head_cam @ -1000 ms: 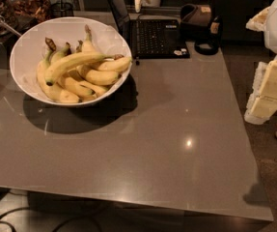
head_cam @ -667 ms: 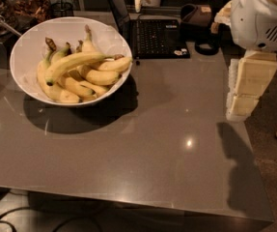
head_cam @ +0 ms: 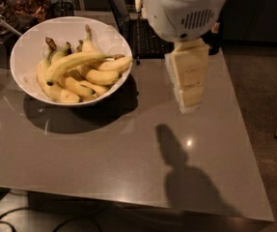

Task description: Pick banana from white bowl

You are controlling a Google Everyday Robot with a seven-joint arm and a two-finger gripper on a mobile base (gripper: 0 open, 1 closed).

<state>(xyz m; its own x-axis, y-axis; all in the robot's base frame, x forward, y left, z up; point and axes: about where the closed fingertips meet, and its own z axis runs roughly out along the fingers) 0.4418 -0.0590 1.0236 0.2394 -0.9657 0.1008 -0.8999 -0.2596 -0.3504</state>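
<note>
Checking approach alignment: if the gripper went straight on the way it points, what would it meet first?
Probably the grey table, right of the white bowl: the gripper points down there, not over the banana. Its height above the surface is unclear.

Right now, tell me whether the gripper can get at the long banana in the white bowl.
Probably yes. The banana lies topmost on the other bananas in the white bowl, uncovered from above. The gripper hangs over the table, apart from the bowl, with nothing standing between them.
</note>
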